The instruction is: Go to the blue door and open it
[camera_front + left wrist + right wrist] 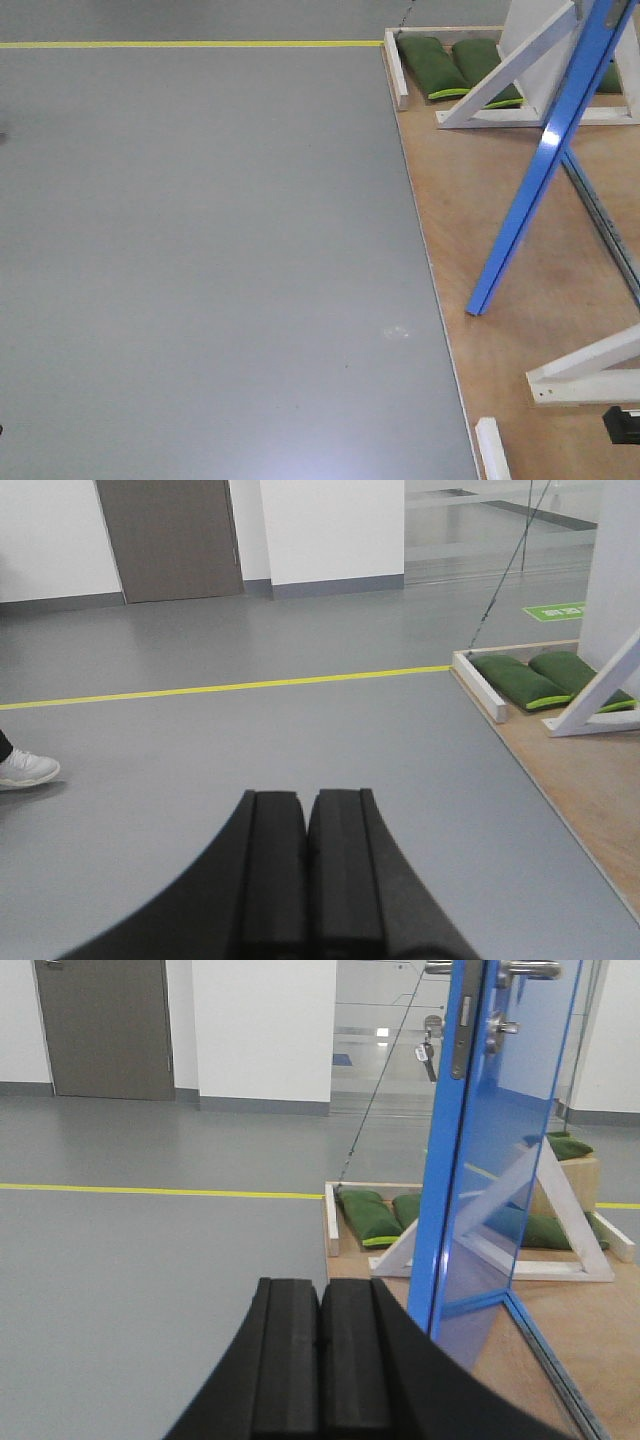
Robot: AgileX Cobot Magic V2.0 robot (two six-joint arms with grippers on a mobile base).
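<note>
The left gripper (307, 810) hangs over grey floor, pads pressed together on nothing; the right gripper (320, 1292) is likewise closed and empty; to its right the blue door (505, 1150) stands upright on the plywood platform (600, 1325), long axis vertical, its narrow edge with the edge plate (461, 1020) facing the right wrist camera, apart from both grippers.

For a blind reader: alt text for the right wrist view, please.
A glossy blue door stands ahead right on a wooden platform, edge toward the camera, silver lever handle at top. The shut right gripper fills the bottom centre; green sandbags lie behind.
</note>
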